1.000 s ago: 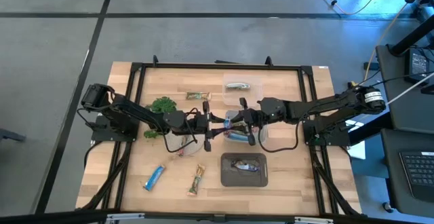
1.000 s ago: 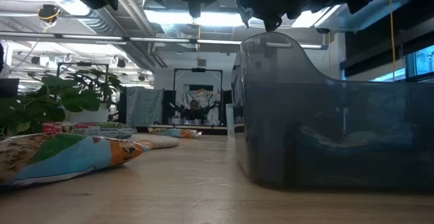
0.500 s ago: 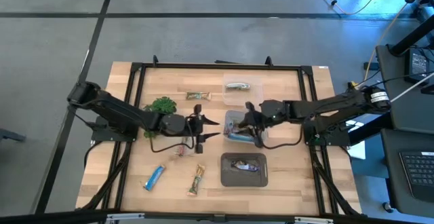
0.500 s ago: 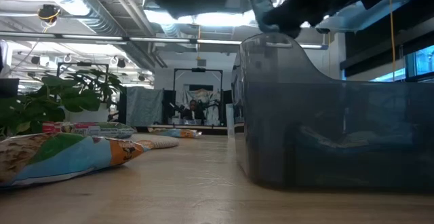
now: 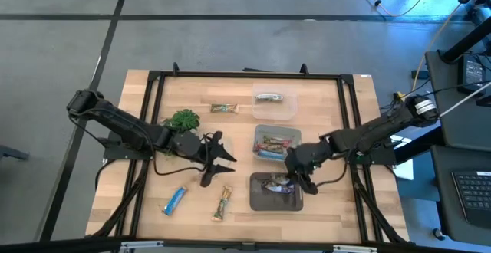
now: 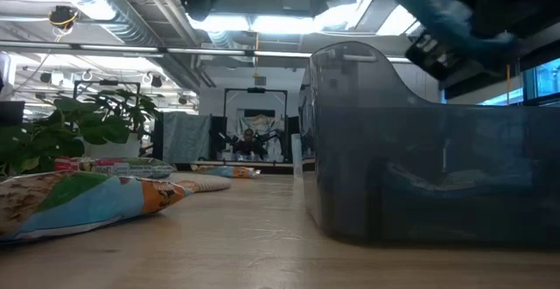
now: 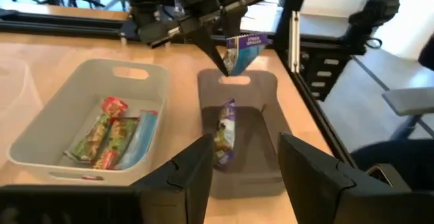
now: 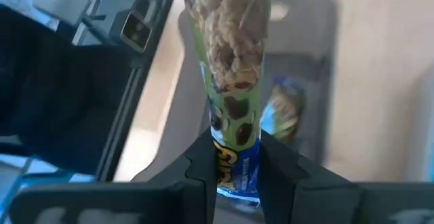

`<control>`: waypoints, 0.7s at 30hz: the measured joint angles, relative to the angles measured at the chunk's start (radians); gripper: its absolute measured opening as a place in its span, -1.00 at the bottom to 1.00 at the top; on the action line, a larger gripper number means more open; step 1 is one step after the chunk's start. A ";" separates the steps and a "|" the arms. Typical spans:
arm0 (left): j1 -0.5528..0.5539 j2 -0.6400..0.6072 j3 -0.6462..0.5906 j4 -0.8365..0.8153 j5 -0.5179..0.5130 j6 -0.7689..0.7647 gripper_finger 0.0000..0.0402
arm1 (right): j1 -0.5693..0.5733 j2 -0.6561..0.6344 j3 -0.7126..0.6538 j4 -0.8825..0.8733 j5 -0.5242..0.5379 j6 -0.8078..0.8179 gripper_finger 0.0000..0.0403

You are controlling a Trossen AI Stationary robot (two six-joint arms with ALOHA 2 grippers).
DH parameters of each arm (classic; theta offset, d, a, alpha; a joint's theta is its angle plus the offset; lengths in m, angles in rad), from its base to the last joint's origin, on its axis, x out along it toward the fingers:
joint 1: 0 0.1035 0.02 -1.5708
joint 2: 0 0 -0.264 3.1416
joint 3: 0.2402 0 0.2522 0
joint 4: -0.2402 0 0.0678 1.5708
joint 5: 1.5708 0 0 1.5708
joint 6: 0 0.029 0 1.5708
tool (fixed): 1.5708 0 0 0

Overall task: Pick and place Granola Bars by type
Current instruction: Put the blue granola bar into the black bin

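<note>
My right gripper (image 5: 294, 178) hovers over the dark grey tray (image 5: 259, 201) and is shut on a blue-green granola bar (image 8: 234, 81). That bar (image 7: 243, 50) also shows in the left wrist view, above the tray. One bar (image 7: 224, 132) lies inside the dark tray. The light tray (image 5: 258, 134) holds red-green and blue bars (image 7: 112, 132). My left gripper (image 5: 215, 158) is open over bare table, left of the trays. A blue bar (image 5: 175, 200), a tan bar (image 5: 223, 204) and a green bar (image 5: 223, 108) lie flat on the table. My right gripper pinches the bar between its two fingers (image 8: 203, 163) at one end (image 8: 236, 149). The rest of the bar sticks out beyond the fingertips. The bar is lifted clear above the dark grey tray.
A clear container (image 5: 286, 109) with one bar (image 5: 268, 97) sits toward the far edge. A leafy plant sprig (image 5: 182, 120) lies by the left arm. A black frame (image 5: 153, 84) runs around the table. In the low view the dark tray's wall (image 6: 420, 175) fills the right.
My right gripper has moved from the light tray toward the near edge, carrying the bar, and now stands over the dark grey tray. My left gripper has drawn back from the table's middle toward the left and near edges.
</note>
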 joint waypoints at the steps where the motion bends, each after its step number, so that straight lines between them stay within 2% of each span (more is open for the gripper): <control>1: -0.005 0.000 0.000 0.001 0.000 -0.001 -0.23 | 0.014 0.001 0.000 -0.008 0.007 0.006 -0.59; 7: -0.024 0.000 0.000 0.008 -0.003 -0.002 -0.23 | 0.068 0.045 0.001 -0.002 0.132 0.034 -0.59; 21: -0.027 0.000 0.000 0.014 0.012 -0.078 -0.24 | 0.079 0.134 0.001 0.005 0.131 0.027 -0.56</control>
